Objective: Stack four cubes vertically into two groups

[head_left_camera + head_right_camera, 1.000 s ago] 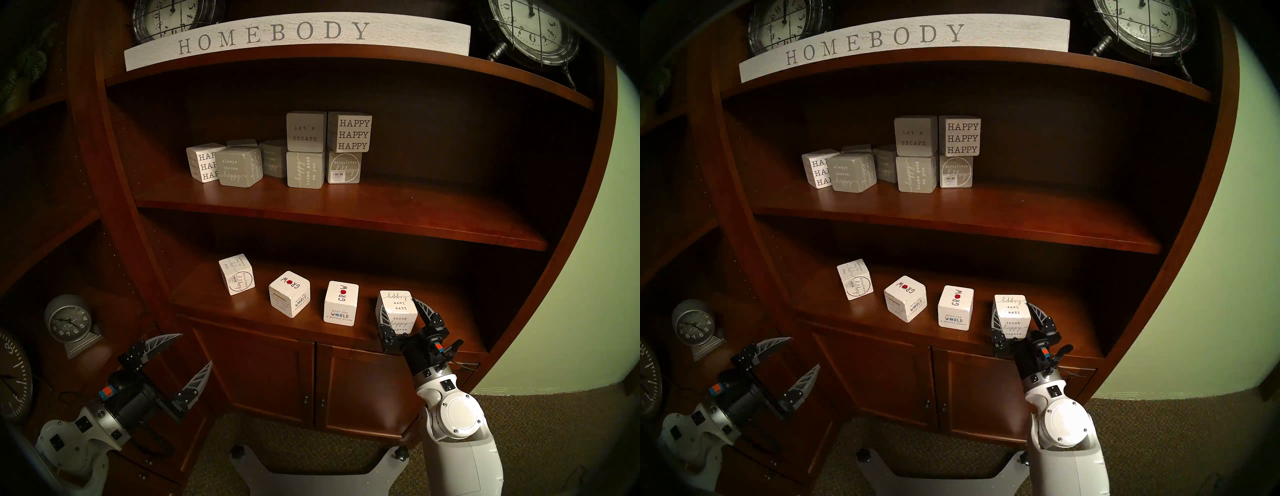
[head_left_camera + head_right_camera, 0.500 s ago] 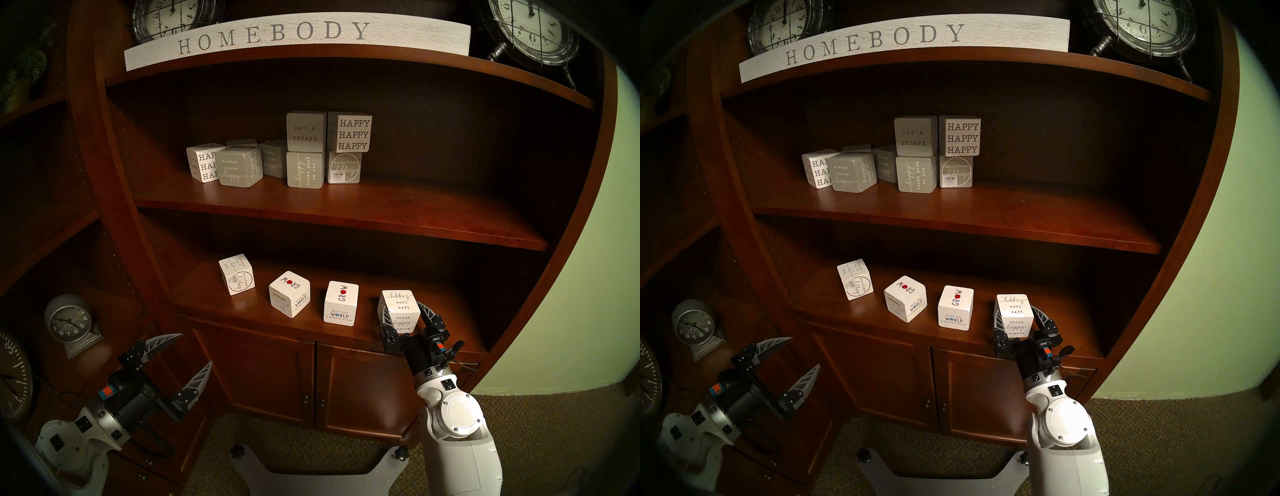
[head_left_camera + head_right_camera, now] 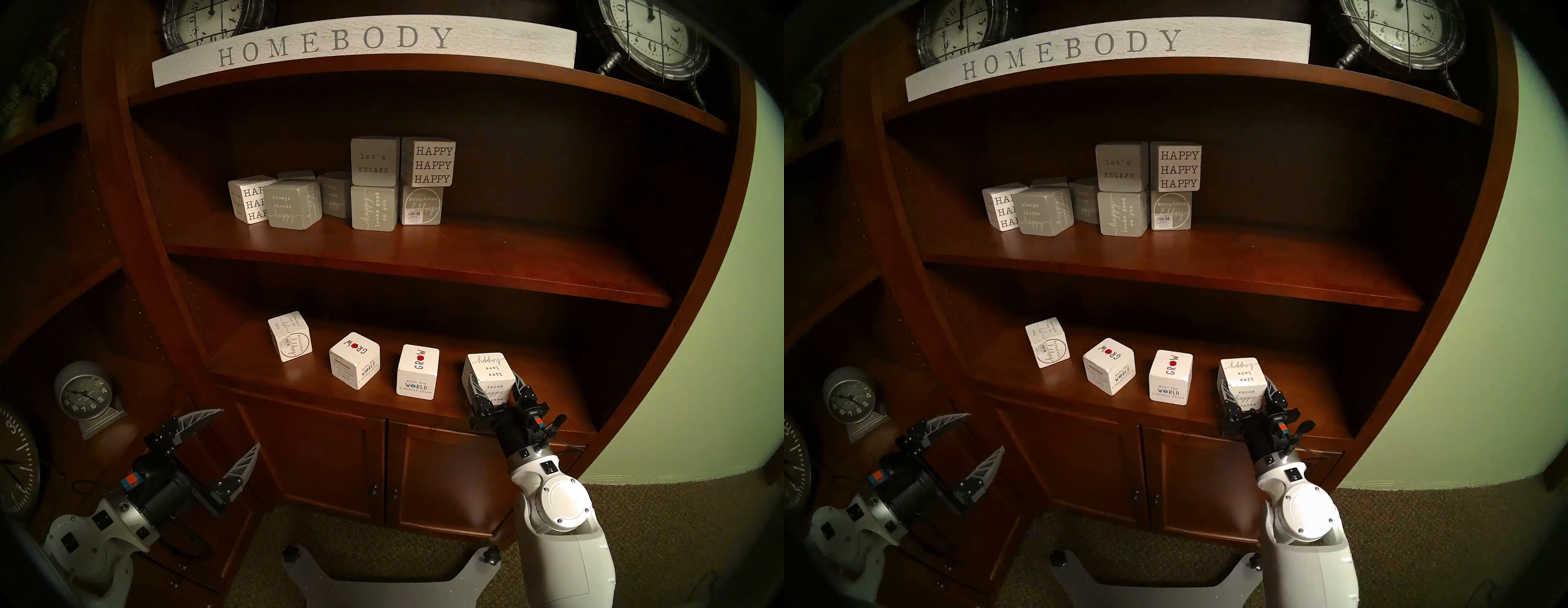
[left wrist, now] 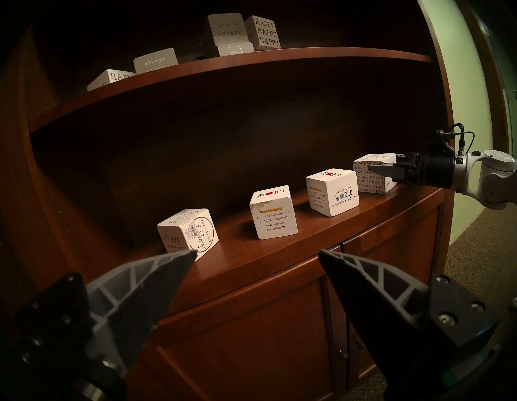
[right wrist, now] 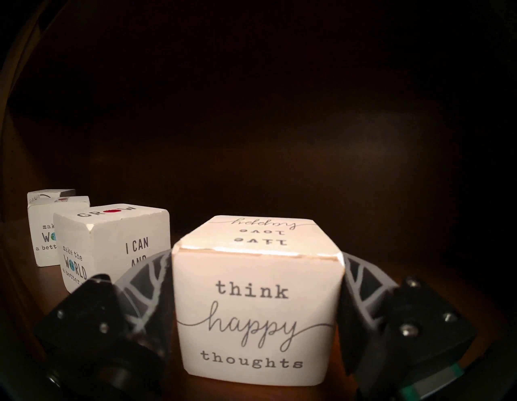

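Four white cubes stand in a row on the lower shelf (image 3: pixel 547 382). From left: the barcode "happy" cube (image 3: pixel 289 342), a turned "GROW" cube (image 3: pixel 354 360), a square-on "GROW" cube (image 3: pixel 418 371), and the "think happy thoughts" cube (image 3: pixel 488 371). My right gripper (image 3: pixel 492 384) is shut on the "think happy thoughts" cube (image 5: pixel 257 308), with a finger pressed on each side. The cube is still on the shelf. My left gripper (image 3: pixel 238 429) is open and empty, low and left of the shelf; in its wrist view (image 4: pixel 257 253) it faces the row.
The upper shelf (image 3: pixel 424 259) hangs over the row and carries several grey and white blocks (image 3: pixel 375 184). Cabinet doors (image 3: pixel 382 458) are below the lower shelf. A small clock (image 3: pixel 82 395) stands at the left. A "HOMEBODY" sign (image 3: pixel 339 44) is at the top.
My right gripper's fingers have closed from wide apart onto the sides of the "think happy thoughts" cube, which turned slightly. The left arm and other cubes have not moved.
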`<act>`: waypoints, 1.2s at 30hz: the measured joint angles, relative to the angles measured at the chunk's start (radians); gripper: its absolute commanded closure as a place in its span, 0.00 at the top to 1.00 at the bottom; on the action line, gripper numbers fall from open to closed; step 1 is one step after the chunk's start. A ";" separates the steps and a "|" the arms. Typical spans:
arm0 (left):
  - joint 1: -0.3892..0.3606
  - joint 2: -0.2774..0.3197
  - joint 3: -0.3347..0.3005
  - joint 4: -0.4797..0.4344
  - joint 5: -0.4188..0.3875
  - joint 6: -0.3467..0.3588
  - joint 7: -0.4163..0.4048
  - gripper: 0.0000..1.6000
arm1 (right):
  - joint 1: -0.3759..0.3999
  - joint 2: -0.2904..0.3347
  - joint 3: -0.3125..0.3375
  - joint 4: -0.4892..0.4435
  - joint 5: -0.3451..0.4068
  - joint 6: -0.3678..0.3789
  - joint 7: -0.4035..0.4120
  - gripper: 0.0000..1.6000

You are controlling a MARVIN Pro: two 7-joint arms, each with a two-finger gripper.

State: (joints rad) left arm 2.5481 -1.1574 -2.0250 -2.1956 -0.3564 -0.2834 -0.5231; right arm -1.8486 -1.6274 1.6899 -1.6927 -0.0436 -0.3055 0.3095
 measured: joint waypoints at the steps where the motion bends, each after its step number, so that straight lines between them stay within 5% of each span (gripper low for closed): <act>1: 0.000 0.000 0.000 0.000 0.000 0.000 0.000 1.00 | -0.001 0.000 -0.001 0.000 -0.001 -0.004 0.001 0.00; 16: 0.000 0.000 0.000 0.000 0.000 0.000 0.000 1.00 | -0.027 0.001 -0.035 -0.099 0.025 -0.023 0.028 0.00; 36: 0.000 0.000 0.000 0.000 0.000 0.000 0.000 1.00 | -0.021 0.046 -0.192 -0.184 0.061 0.043 -0.052 0.00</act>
State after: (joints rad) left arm 2.5481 -1.1575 -2.0250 -2.1953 -0.3564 -0.2834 -0.5234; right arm -1.8695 -1.5815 1.4978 -1.8763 0.0175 -0.2626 0.2576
